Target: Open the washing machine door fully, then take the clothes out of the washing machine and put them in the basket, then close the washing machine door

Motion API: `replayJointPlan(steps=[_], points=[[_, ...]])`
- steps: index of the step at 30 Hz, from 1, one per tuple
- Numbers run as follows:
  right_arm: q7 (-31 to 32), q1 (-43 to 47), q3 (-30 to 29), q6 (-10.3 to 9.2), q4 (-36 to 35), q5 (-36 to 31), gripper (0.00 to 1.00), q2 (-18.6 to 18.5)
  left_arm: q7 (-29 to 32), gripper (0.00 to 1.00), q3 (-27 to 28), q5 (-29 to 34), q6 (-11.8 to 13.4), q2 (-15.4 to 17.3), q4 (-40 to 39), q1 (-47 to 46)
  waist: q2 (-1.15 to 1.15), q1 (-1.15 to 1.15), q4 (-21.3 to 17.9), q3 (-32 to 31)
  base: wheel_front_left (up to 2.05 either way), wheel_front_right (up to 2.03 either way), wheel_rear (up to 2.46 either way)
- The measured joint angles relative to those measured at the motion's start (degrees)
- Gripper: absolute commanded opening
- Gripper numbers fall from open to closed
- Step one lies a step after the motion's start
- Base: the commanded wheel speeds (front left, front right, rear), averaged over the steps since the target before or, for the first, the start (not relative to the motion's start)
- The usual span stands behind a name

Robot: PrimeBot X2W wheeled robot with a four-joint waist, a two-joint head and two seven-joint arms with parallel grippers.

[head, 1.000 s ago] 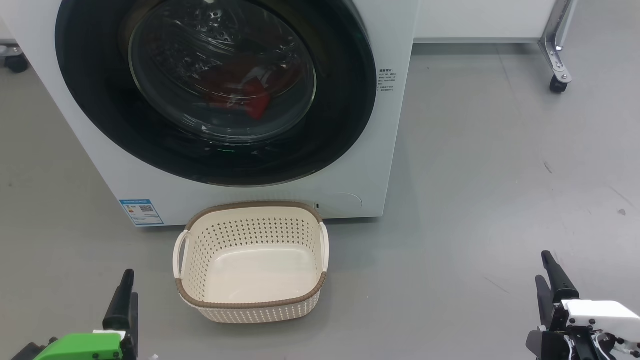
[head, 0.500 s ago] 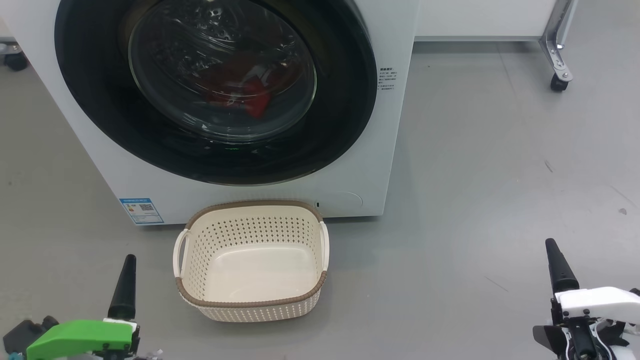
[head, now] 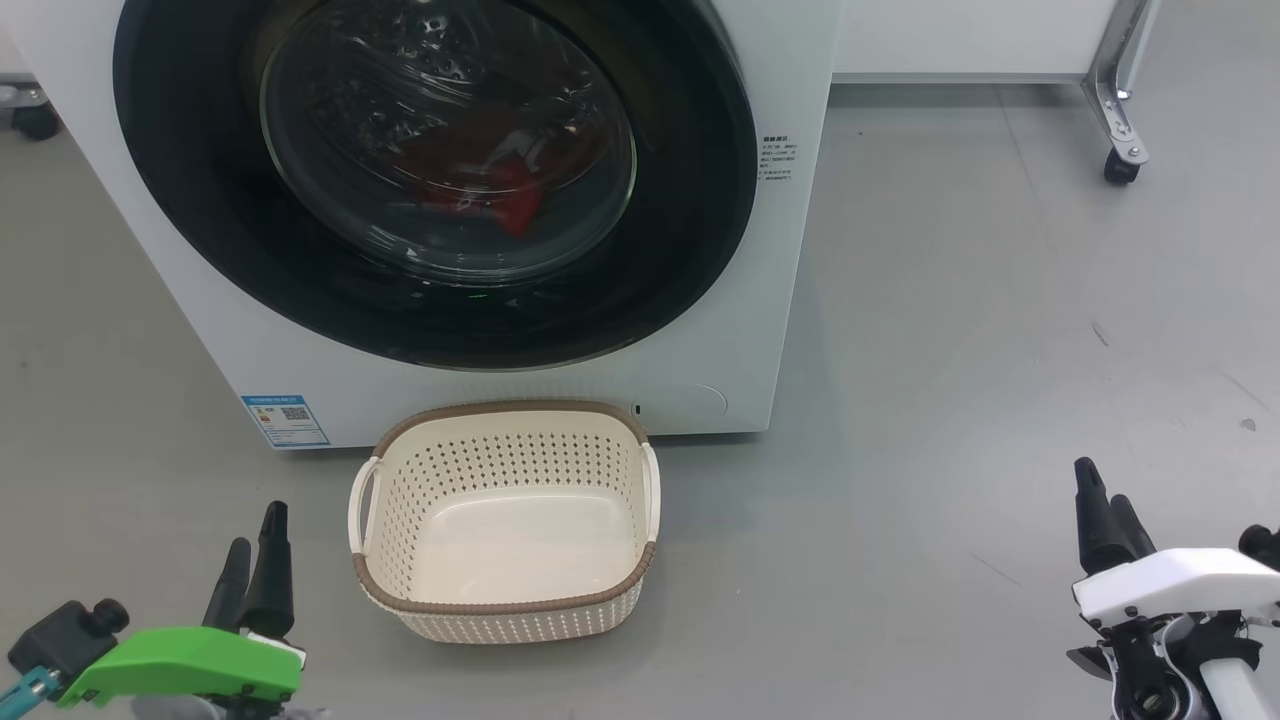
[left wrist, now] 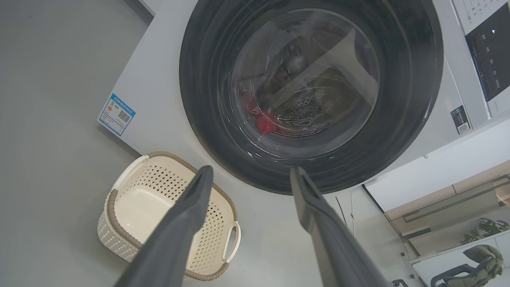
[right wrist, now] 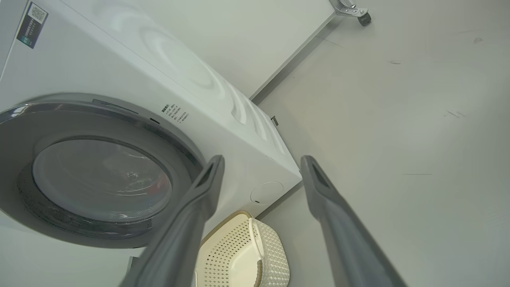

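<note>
surface: grey floor | on it: washing machine; basket just before it | far right: castered metal leg

Door shut on the washing machine, barring the opening. Basket stands just before it, below the door. Floor to the right lies open.

The left gripper has a bright green angular housing, a black knob at its left and long, tapered black fingers. The right gripper has matching fingers on a smooth white housing.
</note>
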Motion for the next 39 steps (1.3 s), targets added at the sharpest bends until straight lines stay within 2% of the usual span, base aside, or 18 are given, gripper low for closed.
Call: replayJointPlan(steps=[7, 14, 22, 39], points=[[-1.37, -0.68, 2.96, -1.16, 0.02, -7.10, 1.00, -0.80, -1.27, 1.00, -1.89, 7.55, 1.31, 0.21, -0.91, -0.21, 0.00, 0.00, 0.07, -0.07, 0.00, 0.00, 0.00], [-2.46, -0.70, 4.48, -2.09, 0.08, -11.40, 1.00, -0.79, -2.64, 1.00, -3.79, 12.84, 1.96, 0.36, -0.92, -0.21, 0.00, 0.00, 0.10, -0.17, 0.00, 0.00, 0.00], [-4.21, -0.70, 6.45, -3.59, 0.27, -17.95, 1.00, -0.81, -4.26, 1.00, -6.64, 22.20, 3.48, 1.30, -0.89, -0.21, 0.00, 0.00, 0.18, -0.46, 0.00, 0.00, 0.00], [-7.49, -0.75, 9.55, -5.04, 0.47, -30.16, 1.00, -1.13, -7.48, 1.00, -9.51, 34.21, 5.00, 1.34, -0.91, -0.22, 0.00, 0.00, 0.21, -0.55, 0.00, 0.00, 0.00]])
